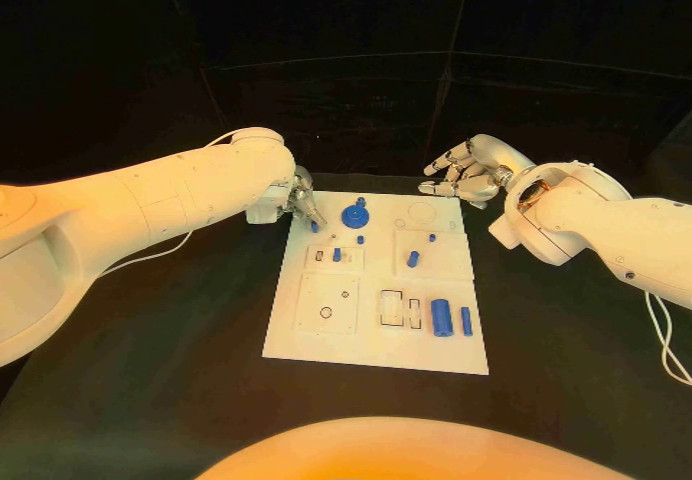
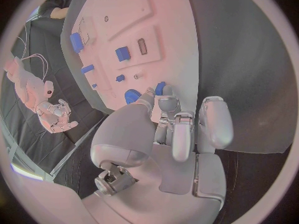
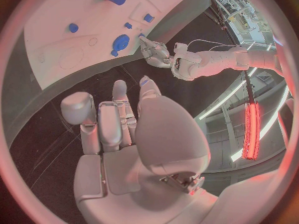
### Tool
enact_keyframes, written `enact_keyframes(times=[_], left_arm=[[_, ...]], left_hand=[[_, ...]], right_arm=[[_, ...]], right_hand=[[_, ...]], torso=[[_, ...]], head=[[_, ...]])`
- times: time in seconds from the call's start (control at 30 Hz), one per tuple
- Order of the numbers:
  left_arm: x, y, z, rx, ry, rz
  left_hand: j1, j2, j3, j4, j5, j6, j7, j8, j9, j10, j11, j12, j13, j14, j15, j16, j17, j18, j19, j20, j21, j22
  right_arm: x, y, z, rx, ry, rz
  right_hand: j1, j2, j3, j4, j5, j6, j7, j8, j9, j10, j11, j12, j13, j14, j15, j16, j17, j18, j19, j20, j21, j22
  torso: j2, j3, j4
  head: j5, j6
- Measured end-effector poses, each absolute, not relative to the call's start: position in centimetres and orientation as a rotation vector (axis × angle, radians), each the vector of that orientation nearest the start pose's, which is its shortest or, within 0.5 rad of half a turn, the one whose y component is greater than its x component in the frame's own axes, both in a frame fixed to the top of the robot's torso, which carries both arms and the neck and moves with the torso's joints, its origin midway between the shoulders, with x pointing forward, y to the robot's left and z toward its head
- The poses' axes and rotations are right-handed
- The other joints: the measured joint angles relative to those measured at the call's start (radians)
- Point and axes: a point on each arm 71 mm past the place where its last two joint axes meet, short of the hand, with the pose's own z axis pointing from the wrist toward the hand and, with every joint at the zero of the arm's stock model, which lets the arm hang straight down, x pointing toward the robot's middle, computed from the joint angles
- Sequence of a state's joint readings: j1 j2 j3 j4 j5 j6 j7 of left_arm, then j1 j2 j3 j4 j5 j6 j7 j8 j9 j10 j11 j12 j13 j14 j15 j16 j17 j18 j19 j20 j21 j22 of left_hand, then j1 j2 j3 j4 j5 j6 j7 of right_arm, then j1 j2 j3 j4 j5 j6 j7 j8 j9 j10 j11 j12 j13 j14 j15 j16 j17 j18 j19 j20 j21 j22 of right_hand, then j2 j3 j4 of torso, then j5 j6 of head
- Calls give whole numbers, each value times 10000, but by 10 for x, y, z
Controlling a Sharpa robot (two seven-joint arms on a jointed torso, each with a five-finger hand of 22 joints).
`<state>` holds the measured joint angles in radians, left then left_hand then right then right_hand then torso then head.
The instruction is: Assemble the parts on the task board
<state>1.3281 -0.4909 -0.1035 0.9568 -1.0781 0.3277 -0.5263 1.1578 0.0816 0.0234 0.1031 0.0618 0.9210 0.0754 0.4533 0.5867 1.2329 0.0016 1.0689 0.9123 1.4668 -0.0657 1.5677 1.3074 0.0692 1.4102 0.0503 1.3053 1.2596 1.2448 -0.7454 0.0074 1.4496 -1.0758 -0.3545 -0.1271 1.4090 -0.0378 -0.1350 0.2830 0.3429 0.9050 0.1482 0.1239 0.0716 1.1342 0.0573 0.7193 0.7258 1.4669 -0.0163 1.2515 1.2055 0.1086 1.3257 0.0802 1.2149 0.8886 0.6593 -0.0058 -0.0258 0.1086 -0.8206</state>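
Note:
The white task board (image 1: 375,345) lies in the middle of the table. A round blue disc (image 1: 355,213) sits near its far edge, small blue pegs (image 1: 413,259) stand mid-board, and two blue cylinders (image 1: 441,317) lie at the near right. My left hand (image 1: 299,198) is at the board's far left corner, its fingertips part open just over a small blue peg (image 1: 315,227) down at the board. In the left wrist view that peg (image 2: 161,88) shows between the fingertips (image 2: 167,104), beside the disc (image 2: 132,95). My right hand (image 1: 462,170) hovers off the far right corner, fingers loosely bent, holding nothing.
Recessed pockets and small holes (image 1: 326,312) mark the board's near half. A thin cable (image 1: 666,340) trails by the right arm. Black tabletop (image 1: 173,330) surrounds the board on all sides. The right wrist view shows the left hand (image 3: 156,52) at the board's (image 3: 56,30) edge.

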Motion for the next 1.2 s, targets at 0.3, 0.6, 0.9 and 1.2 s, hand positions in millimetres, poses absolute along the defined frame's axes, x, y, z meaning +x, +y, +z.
enact_keyframes(times=[0.3, 0.6, 0.9, 1.2], left_arm=[[575, 207, -210, -1846, 23806, -1381], [576, 209, -209, -1954, 23644, -1451], [571, 217, -208, -2388, 23314, -1795], [558, 223, -204, -2813, 22996, -2415]], left_hand=[[251, 239, 160, -183, 0, 86, -58, 0, -64, 0, 0, 0, 0, 0, 0, 0, 0, 0, 0, 0, 0, 19], [1296, 497, 1532, -1017, -68, 63, -38, -26, -225, -75, -137, -375, -367, 0, 0, 0, 0, -1, 53, -94, 0, 29], [202, -158, 3623, -1015, -36, -49, -112, 550, 180, -50, -110, -544, -651, 0, 0, 0, 0, 0, 53, -94, 0, 57], [-29, -297, 3978, -960, -37, -50, -110, 672, 263, 3, -140, -544, -684, 0, 0, 0, 0, -1, 53, -94, 0, 84]], right_arm=[[515, -179, -153, 2385, 16674, 8318], [515, -179, -153, 2382, 16673, 8322], [515, -180, -153, 2387, 16672, 8312], [515, -181, -153, 2404, 16673, 8285]], right_hand=[[0, 0, 0, 0, 0, 0, 0, 0, 0, 0, 0, 0, -8, 0, 0, 0, -1, 0, 0, 0, 0, 0], [0, 0, 0, 0, 0, 0, 0, 0, 0, 0, 0, 0, -7, 0, 0, 0, -2, 0, 0, 0, 0, 0], [0, 0, 1, 0, 40, 0, 0, 0, 1, 0, 0, 0, -6, 0, 0, 0, -2, 0, 0, 0, 0, 0], [0, 0, 1, 0, 40, 0, 0, 0, 0, 0, 0, 0, -6, 0, 0, -37, -3, 0, 0, 0, 0, 0]], torso=[[0, -1, 1], [0, -3, 6], [-7, -3, 7], [-12, 5, 24]], head=[[-11, -21], [7, -42], [-2, -43], [58, -36]])
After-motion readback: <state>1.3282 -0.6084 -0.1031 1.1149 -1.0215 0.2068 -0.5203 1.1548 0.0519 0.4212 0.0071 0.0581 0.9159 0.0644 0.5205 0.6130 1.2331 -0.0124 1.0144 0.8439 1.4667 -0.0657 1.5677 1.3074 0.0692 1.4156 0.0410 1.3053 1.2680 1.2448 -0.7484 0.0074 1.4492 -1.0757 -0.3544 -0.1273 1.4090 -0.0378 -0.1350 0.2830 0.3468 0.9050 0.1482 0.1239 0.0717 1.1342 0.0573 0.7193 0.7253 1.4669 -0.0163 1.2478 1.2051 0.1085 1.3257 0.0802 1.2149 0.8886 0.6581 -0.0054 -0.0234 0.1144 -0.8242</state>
